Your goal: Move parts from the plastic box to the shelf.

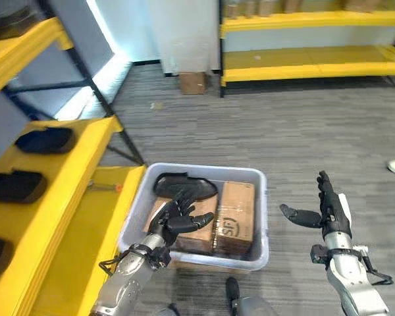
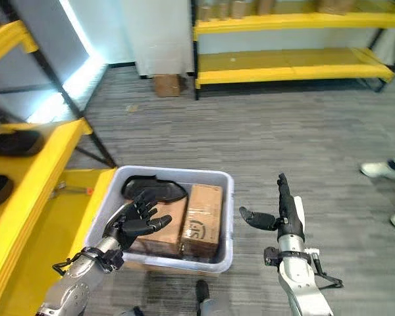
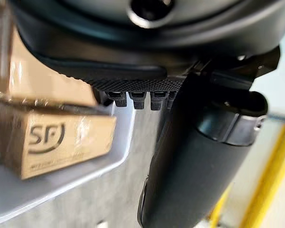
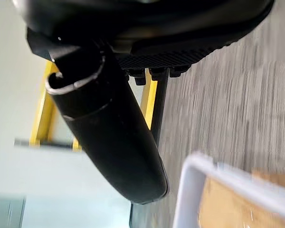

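Step in hand: passing the open left hand over the plastic box [image 1: 262,217]; nothing is lifted yet.

Left hand [image 1: 181,216] hovers over the box's near-left part, fingers loosely spread and relaxed, grasping nothing. It sits above a cardboard carton [image 1: 194,230]. A second carton [image 1: 236,217] lies just beside it at 3 o'clock. A dark shoe-shaped part [image 1: 184,185] lies at 12 o'clock from the hand, against the box's far wall.

Right hand [image 1: 326,210] is held outside the box at 3 o'clock, fingers straight, thumb out, empty.

Yellow shelf [image 1: 85,164] stands at 9 o'clock from the box; similar dark parts [image 1: 46,139] already rest on it.

Next move, as judged: turn toward 9 o'clock to the shelf with both hands open and empty, leaving the dark part in the box. The close packing of the cartons may hinder finger entry later
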You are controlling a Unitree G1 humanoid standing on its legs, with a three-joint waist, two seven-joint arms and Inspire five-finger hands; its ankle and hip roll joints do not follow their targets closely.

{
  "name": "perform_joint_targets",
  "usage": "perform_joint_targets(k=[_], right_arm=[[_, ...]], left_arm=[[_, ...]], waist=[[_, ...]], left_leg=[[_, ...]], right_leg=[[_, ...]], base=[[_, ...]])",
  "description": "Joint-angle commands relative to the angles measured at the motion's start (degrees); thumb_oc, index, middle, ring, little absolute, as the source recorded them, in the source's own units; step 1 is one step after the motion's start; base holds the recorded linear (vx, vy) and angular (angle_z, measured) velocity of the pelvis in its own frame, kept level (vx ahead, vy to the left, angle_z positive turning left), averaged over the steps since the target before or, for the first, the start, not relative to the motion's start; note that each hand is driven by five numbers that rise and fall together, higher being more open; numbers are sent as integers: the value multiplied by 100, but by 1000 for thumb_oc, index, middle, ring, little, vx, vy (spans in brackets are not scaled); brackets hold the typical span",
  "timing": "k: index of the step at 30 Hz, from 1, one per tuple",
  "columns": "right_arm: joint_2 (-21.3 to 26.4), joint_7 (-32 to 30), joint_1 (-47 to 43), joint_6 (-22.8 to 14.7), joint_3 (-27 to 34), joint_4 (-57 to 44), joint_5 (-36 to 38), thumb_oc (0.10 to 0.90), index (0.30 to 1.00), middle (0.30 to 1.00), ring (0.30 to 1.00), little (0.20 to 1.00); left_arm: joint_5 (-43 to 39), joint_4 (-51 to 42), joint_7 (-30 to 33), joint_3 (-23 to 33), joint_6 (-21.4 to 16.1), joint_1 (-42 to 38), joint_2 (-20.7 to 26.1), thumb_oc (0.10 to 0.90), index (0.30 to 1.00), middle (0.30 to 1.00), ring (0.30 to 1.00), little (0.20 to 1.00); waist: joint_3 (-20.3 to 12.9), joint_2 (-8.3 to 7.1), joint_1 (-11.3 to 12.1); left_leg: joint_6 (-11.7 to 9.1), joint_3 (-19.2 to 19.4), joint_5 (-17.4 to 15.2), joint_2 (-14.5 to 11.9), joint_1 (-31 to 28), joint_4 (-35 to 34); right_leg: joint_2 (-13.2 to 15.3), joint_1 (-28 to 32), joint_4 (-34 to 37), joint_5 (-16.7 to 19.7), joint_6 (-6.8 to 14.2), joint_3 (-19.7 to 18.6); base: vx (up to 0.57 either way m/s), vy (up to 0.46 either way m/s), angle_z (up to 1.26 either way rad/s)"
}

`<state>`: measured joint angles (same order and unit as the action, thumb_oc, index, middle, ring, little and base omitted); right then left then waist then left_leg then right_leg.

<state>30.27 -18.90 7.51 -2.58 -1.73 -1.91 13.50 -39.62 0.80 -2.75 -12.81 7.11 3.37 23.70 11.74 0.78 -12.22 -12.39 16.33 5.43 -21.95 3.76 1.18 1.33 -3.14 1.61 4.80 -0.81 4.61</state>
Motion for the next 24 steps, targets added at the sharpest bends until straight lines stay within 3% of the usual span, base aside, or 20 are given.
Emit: perform_joint_targets(k=[1,2,4,8,12,20,24], right_arm=[[658,-40,-273,-363,124,-642,-24,900,1000,1000,1000,1000],[676,-25,-229,-394,183,-639,-59,900,1000,1000,1000,1000],[610,-40,-145,-372,199,-650,-90,900,1000,1000,1000,1000],[425,73,145,-381,273,-768,-255,900,1000,1000,1000,1000],[379,89,185,-333,272,-761,-243,900,1000,1000,1000,1000],[319,141,85,-365,163,-804,-463,900,1000,1000,1000,1000],[460,-41,-305,-560,59,-743,-825,900,1000,1000,1000,1000]], left_arm=[[-100,-662,108,539,-832,24,122,900,1000,1000,1000,1000],[-160,-568,173,496,-923,-11,57,900,1000,1000,1000,1000],[-161,-545,180,493,-898,7,-2,900,1000,1000,1000,1000],[-92,-627,101,503,-850,96,-30,900,1000,1000,1000,1000],[-119,-777,58,501,-780,234,-3,900,1000,1000,1000,1000],[-135,-883,72,546,-843,445,40,900,1000,1000,1000,1000],[-102,-951,70,567,-817,422,107,900,1000,1000,1000,1000]], waist=[[-136,-19,113],[-119,66,31],[-80,136,-7],[-108,241,-31],[-116,322,13],[-177,220,188],[-196,136,348]], left_leg=[[340,105,865,137,-376,149],[272,327,776,131,-535,-17],[210,442,889,119,-554,4],[269,511,734,358,-764,-316],[281,568,624,426,-885,-437],[237,688,676,361,-897,-518],[234,661,706,328,-890,-426]], right_leg=[[652,498,339,-337,477,72],[798,429,339,-313,532,220],[809,445,339,-318,522,287],[865,420,339,-243,665,340],[845,454,339,-253,713,431],[781,533,339,-304,715,669],[751,712,339,-352,678,883]], base=[[6,470,-34],[-17,326,-45],[9,290,-19],[17,159,24],[32,53,20],[6,3,11],[1,-2,-2]])
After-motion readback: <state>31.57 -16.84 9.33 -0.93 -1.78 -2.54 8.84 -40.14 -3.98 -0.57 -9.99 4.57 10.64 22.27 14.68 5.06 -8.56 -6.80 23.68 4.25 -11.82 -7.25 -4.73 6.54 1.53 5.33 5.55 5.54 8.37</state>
